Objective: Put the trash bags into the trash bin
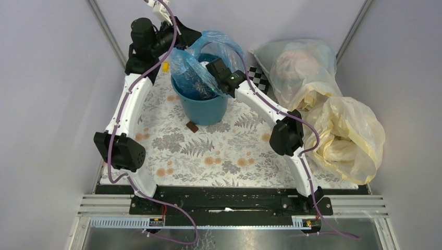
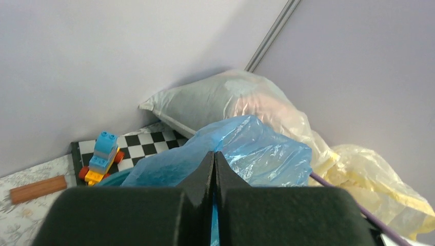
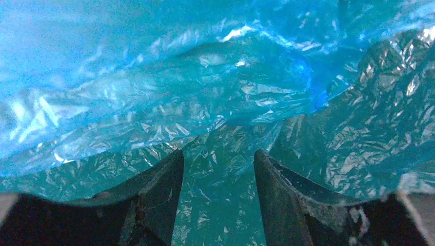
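Left gripper (image 2: 214,156) pinched shut on bag (image 2: 256,148) rim, right gripper (image 3: 218,159) half open inside it, holding nothing; seating bag in bin (image 1: 206,112) appears under way, next needing a downward push.

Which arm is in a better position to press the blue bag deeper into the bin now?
The right, probably. Its open right gripper reaches down into the trash bag, over the trash bin. The left gripper is shut on the bag's edge, beside the bin.

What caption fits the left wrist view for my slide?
Left end effector shut on the blue trash bag; clear stuffed bag, toy and checkerboard behind.
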Controlling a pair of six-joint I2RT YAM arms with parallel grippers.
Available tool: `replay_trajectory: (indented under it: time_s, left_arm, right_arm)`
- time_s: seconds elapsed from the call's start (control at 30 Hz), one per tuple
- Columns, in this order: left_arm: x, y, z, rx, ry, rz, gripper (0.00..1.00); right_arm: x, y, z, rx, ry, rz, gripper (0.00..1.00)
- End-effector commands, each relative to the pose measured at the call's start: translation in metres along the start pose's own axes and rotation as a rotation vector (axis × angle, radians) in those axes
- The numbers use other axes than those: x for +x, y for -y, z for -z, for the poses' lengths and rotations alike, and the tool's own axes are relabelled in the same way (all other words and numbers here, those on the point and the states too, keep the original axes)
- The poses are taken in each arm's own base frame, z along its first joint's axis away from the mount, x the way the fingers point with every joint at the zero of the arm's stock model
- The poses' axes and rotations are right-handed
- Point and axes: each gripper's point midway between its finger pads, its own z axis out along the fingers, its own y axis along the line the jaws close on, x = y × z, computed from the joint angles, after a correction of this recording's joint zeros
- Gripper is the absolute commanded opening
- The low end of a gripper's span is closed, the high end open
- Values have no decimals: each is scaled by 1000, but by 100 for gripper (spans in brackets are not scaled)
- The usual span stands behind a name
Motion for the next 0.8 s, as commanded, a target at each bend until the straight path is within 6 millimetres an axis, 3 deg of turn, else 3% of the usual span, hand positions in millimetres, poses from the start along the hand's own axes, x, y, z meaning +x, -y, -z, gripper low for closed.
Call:
replay_trajectory:
  time_s: [0.0, 0.3, 0.6, 0.77]
  left_arm:
    - [-24, -3, -14, 18, 77, 27, 0]
    - [-4, -88, -15, -219, 68, 166, 0]
    - [4, -113, 6, -289, 48, 176, 0]
    - [3, -113, 13, -288, 45, 179, 0]
  right_arm:
    - [-12, -4, 22, 8, 23, 40, 59]
    - [-26, -5, 40, 115, 75, 157, 55]
    - [-67, -8, 76, 153, 226, 165, 57]
    - [-80, -13, 94, 150, 272, 166, 62]
